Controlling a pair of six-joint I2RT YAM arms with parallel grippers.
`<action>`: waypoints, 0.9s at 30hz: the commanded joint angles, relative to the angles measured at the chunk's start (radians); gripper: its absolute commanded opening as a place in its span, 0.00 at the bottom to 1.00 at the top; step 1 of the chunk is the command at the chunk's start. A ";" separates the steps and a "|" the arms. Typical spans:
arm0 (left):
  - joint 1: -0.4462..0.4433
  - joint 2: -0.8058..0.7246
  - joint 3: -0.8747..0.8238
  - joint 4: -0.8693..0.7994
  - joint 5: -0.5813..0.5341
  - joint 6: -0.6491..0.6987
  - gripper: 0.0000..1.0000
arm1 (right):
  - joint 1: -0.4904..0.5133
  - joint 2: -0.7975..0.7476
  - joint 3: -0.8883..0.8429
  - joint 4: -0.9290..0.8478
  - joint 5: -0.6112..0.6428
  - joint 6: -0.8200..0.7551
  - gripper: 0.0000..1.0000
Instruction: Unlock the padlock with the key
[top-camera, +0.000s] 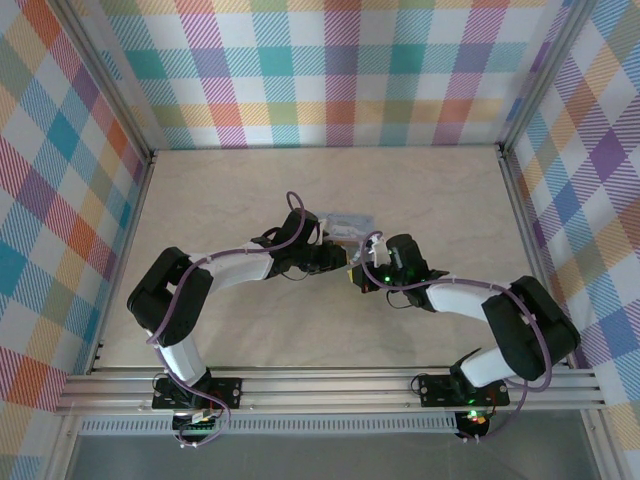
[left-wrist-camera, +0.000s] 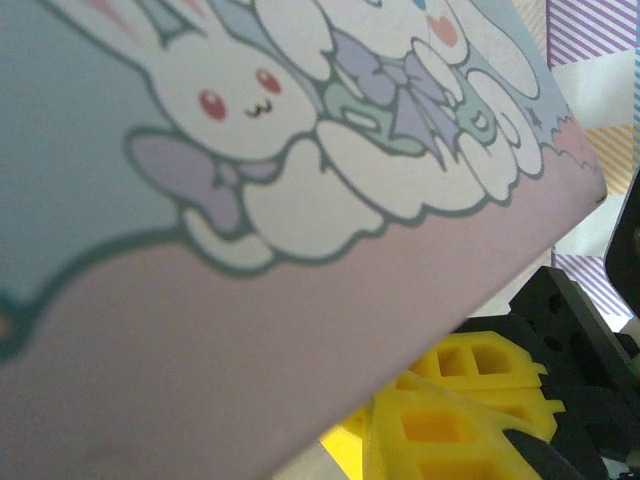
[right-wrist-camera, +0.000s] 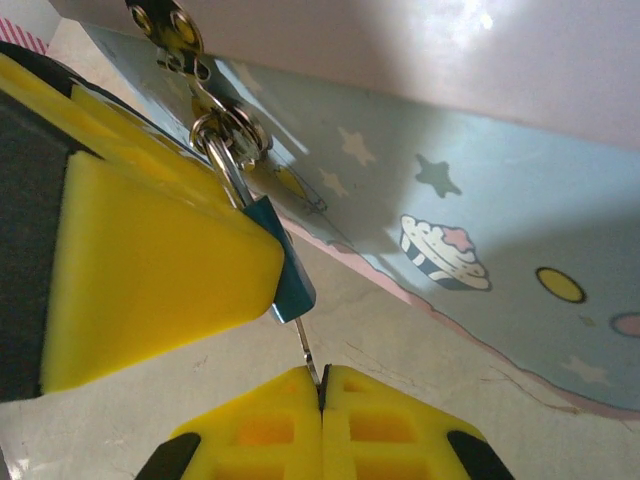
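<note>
Both arms meet mid-table, just in front of the tin.

R gripper: clenched, pads pressed together on the key. Only a thin bit of shaft shows above the pads, tilted, and its top end meets the bottom of the padlock. Can't tell how far in it sits.

Padlock hangs by its shackle from the ring of the tin's hasp, at the tin's side w/ the star and cupcake print, body well above the table.

L gripper: one yellow finger lies vs the padlock's left side, covering part of it. Other finger hidden, so can't tell if it's clamped or loose.

L wrist view: tin's bunny-print lid very close, tilted across the frame, yellow finger parts at lower right under its edge.
</note>
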 joint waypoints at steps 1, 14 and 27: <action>-0.024 -0.003 0.000 -0.040 0.023 0.002 0.23 | -0.007 -0.048 0.059 0.078 -0.042 -0.025 0.00; -0.023 0.006 0.009 -0.045 0.039 0.006 0.23 | -0.039 -0.042 0.072 0.046 -0.091 -0.036 0.00; -0.023 0.014 0.028 -0.045 0.059 -0.007 0.23 | -0.056 -0.051 0.031 0.076 -0.055 -0.083 0.00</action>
